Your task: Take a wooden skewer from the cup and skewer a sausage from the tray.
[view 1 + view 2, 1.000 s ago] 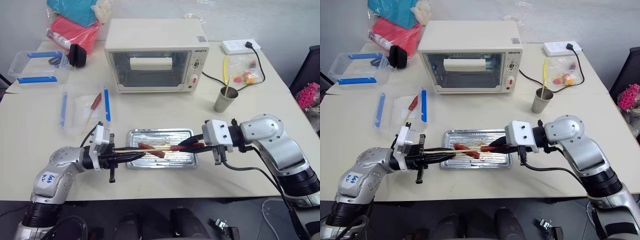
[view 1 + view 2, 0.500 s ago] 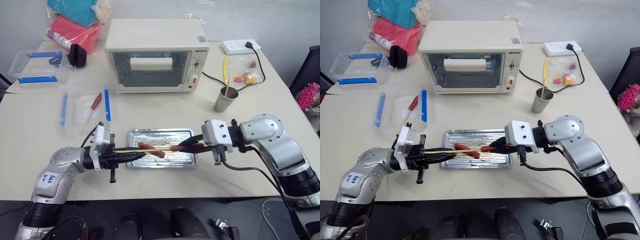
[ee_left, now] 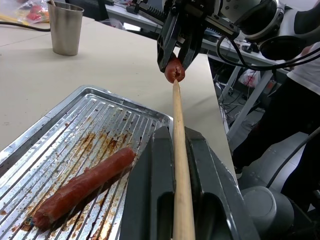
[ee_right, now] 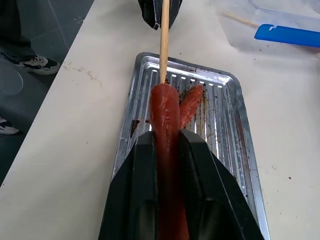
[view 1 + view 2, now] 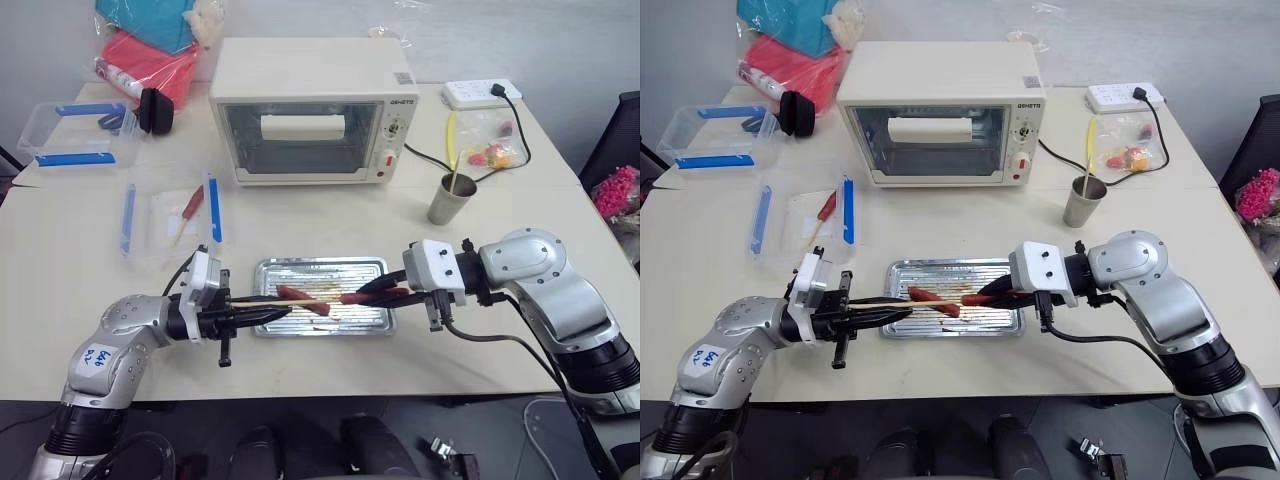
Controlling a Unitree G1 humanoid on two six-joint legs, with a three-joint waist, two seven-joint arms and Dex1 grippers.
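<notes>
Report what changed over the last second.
Nothing visibly changed. The left hand stays shut on the thin pale wooden skewer, its tip at the end of the glossy reddish-brown sausage gripped by the right hand above the silver ridged metal tray.

tray – shiny ridged metal; skewer – matt wood; sausage – seemingly glossy

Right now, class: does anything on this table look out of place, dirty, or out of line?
Little stands out. The tray has brown grease streaks on its ridged floor. The wooden skewer in the left tool meets the end of the sausage held by the right tool, looking lined up. A second sausage lies on the tray.
</notes>
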